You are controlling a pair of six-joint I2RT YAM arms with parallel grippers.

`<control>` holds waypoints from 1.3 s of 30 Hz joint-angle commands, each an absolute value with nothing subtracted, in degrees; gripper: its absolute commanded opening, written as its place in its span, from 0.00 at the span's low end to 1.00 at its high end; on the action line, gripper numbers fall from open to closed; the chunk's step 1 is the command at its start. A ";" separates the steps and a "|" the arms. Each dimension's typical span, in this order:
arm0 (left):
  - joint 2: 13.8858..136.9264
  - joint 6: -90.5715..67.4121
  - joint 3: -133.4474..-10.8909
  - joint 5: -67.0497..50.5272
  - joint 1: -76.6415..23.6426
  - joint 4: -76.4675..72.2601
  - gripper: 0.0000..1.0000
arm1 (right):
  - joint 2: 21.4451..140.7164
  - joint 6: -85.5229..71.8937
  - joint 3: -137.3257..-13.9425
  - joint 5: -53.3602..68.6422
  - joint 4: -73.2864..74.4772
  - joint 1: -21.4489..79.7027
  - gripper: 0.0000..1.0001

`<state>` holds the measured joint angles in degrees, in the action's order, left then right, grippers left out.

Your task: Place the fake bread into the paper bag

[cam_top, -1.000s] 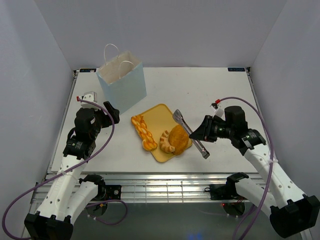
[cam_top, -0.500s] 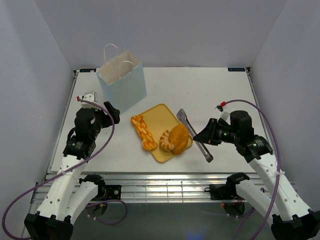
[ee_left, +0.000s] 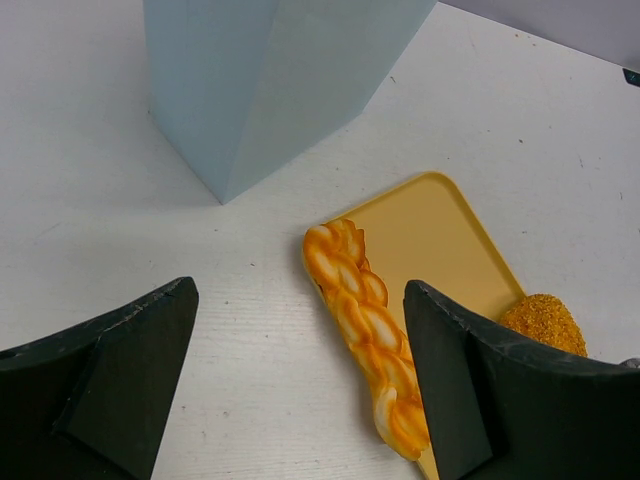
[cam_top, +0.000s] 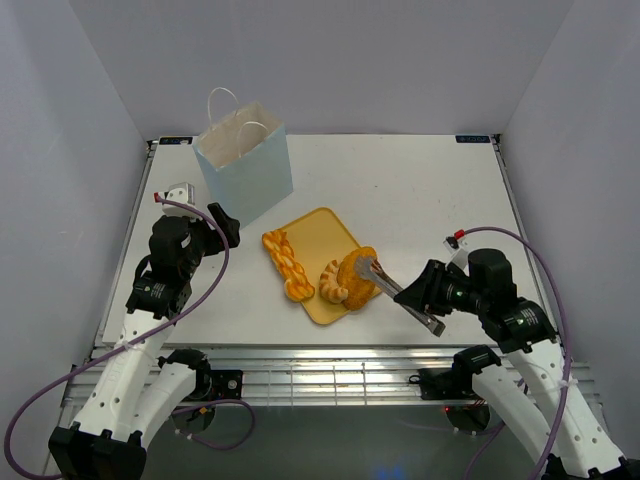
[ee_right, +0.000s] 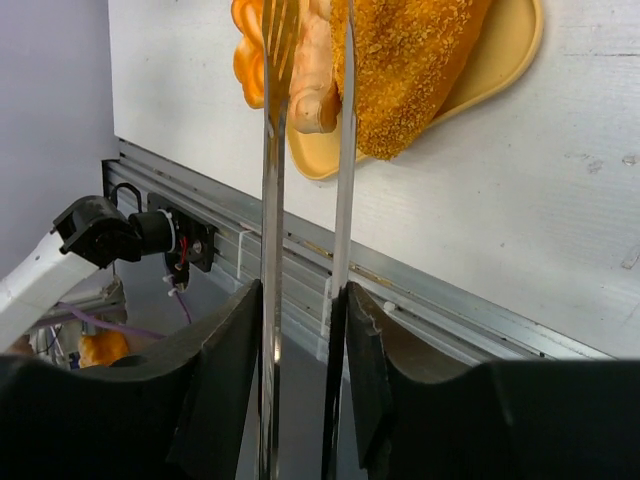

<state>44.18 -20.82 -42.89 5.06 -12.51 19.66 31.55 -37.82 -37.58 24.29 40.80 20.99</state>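
Observation:
The pale blue paper bag [cam_top: 243,165] stands upright at the back left; its base shows in the left wrist view [ee_left: 270,85]. An orange braid [cam_top: 284,262] lies along the left edge of the yellow tray [cam_top: 320,232]. A golden crumbed loaf [cam_top: 354,280] and a croissant [cam_top: 333,285] lie at the tray's near end. My right gripper [cam_top: 428,300] holds the metal tongs [ee_right: 305,150], whose tips reach over the golden loaf [ee_right: 405,70] and croissant [ee_right: 305,75]. My left gripper [ee_left: 300,400] is open and empty, above the table just left of the braid [ee_left: 365,325].
The table's near metal rail [ee_right: 420,295] runs below the tongs. White walls close in the table on three sides.
My right arm has drawn back toward the near edge with the tongs, and their tips have swung left onto the golden loaf. The left arm has not moved.

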 commanded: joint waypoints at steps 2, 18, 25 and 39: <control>44.03 -20.57 -43.24 4.04 -12.66 18.81 0.94 | 28.74 -40.51 -37.27 23.29 42.19 20.83 0.45; 44.03 -20.65 -43.24 3.51 -12.66 18.72 0.94 | 22.95 -42.98 -39.03 17.32 50.27 20.83 0.50; 43.94 -20.74 -43.24 3.16 -12.66 18.63 0.94 | 19.34 -46.75 -35.87 17.22 50.10 20.83 0.53; 43.68 -20.74 -43.15 3.16 -12.74 18.63 0.94 | 18.54 -49.74 -32.17 17.66 45.71 20.83 0.57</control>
<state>44.21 -20.84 -42.89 3.77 -12.51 19.25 18.74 -48.47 -32.77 17.67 50.35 20.99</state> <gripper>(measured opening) 0.942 0.569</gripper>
